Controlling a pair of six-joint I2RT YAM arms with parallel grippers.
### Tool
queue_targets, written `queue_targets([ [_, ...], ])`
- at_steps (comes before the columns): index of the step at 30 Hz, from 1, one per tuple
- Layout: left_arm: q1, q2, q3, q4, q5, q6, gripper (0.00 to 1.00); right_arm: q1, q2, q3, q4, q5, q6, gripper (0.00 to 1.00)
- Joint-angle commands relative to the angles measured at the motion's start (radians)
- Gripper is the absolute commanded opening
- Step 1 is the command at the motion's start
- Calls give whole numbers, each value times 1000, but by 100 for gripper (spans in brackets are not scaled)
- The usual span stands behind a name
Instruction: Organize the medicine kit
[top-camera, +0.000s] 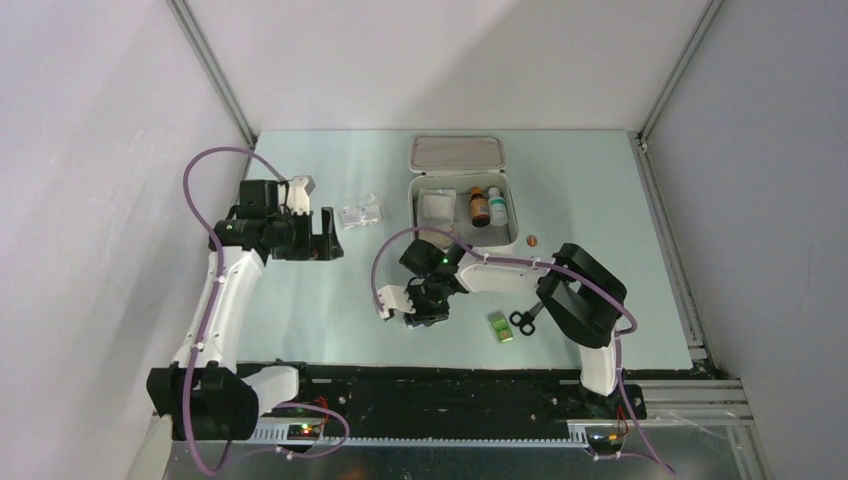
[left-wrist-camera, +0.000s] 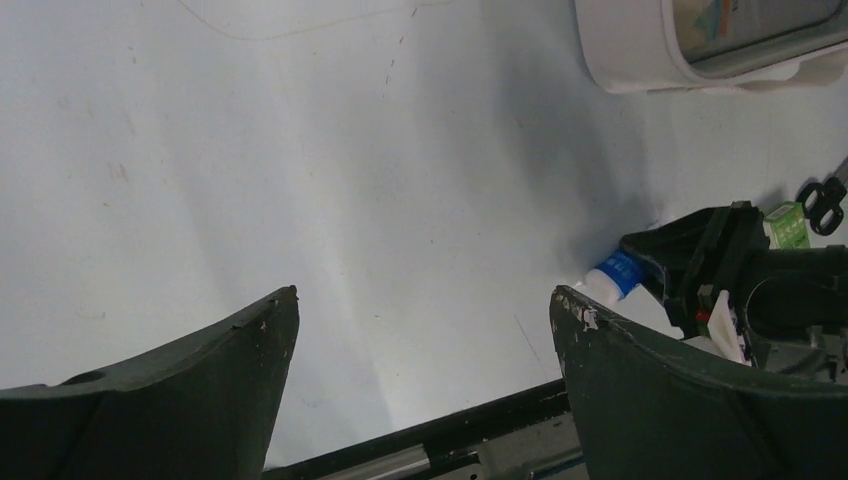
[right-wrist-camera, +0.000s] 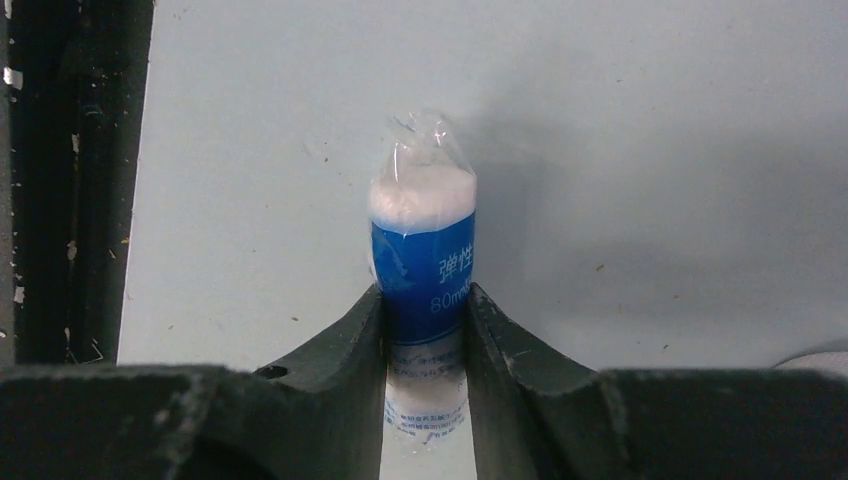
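Right claw (right-wrist-camera: 425, 300) pinches wrapped roll (right-wrist-camera: 422, 215), likely bandage, just nearside of open kit (top-camera: 457, 153); left claw (left-wrist-camera: 425, 305) wide, left of kit. Risk: slick wrap slips in lift.

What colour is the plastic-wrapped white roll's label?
The roll's label is blue with white print; right wrist view.

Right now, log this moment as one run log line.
left gripper open | right gripper shut on bandage roll | medicine kit open
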Motion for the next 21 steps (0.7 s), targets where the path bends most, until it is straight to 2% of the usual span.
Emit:
queue_targets([
  [1, 8, 41, 63, 8, 20, 16, 100, -10, -69, 37, -37, 28, -18, 29],
  [3, 8, 71, 80, 8, 60, 19, 100, -39, -121, 71, -112, 44, -22, 27],
  [9, 0, 218, 173, 4, 353, 90, 98, -186, -234, 280, -391, 73, 23, 28],
  [13, -6, 270, 232, 3, 321, 147, 97, -296, -246, 408, -493, 104, -4, 28],
  [18, -10, 250, 219, 5, 303, 171, 96, -470, -215, 396, -455, 117, -161, 28],
  [21, -50, 214, 194, 5, 181, 234, 96, -529, -163, 383, -390, 143, -214, 29],
])
